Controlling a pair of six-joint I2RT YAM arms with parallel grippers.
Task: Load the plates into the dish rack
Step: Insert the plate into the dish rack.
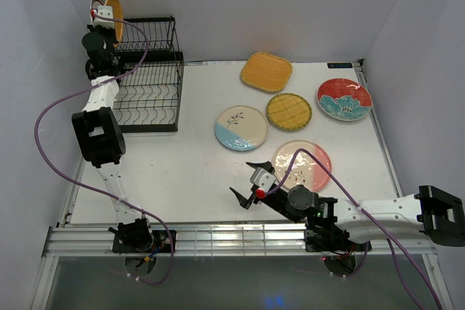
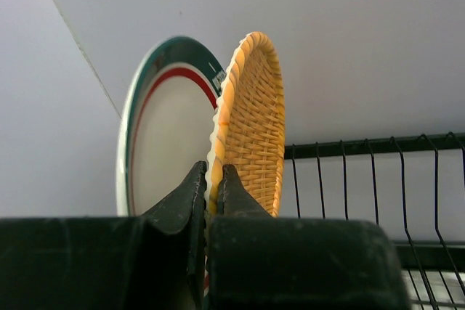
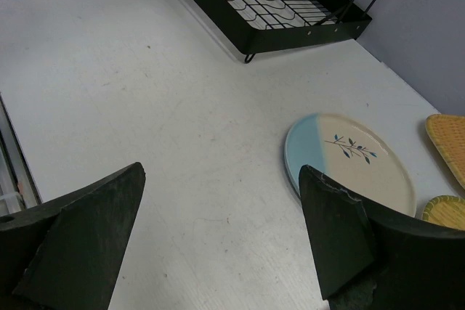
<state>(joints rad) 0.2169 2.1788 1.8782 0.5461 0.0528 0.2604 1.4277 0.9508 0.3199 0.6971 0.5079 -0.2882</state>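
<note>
Woven plate (image 2: 251,121): orange-yellow basketwork, ribbed, rough and matt. Green-striped plate (image 2: 163,136): smooth glazed ceramic with a soft sheen. Cream-blue plate (image 3: 349,161): smooth, lightly glossy glaze. Dish rack (image 3: 276,5): thin metal wire under a black satin coating. Surface (image 3: 145,92): white, matt, faintly grained and scuffed. Right gripper (image 3: 221,172): fingers (image 3: 341,237) of a matt black, plastic-like material, finely rough, with worn edges.
</note>
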